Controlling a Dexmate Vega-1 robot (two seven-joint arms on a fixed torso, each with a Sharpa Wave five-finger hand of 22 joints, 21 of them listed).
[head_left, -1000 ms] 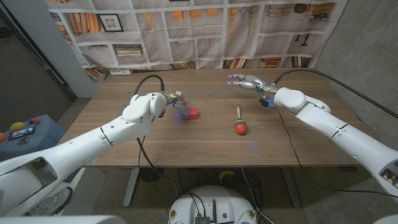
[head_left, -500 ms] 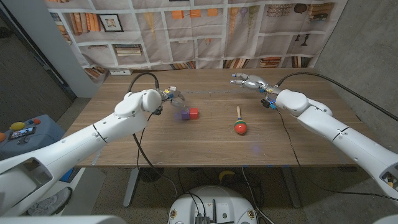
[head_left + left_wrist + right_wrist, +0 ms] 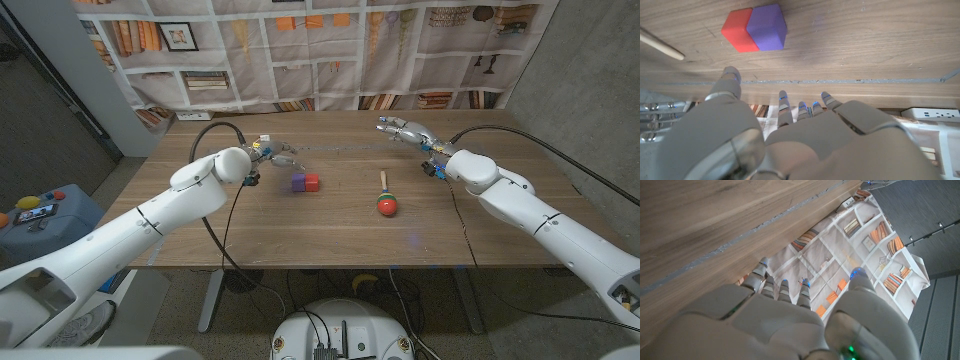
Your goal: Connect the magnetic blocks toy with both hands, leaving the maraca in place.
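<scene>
- Head view puts your maraca [image 3: 387, 200] nearest you, right of centre on the table [image 3: 330, 235].
- Further back, your purple block [image 3: 298, 182] and red block [image 3: 312, 182] sit touching; the left wrist view confirms no gap.
- Your left hand [image 3: 275, 152] is spread, holding nothing, just beyond them.
- Farthest, your right hand [image 3: 400, 129] is open too.

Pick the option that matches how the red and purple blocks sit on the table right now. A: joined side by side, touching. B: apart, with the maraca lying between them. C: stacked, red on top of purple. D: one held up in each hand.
A: the red block and purple block sit flush side by side on the table, while the maraca lies apart.
</scene>
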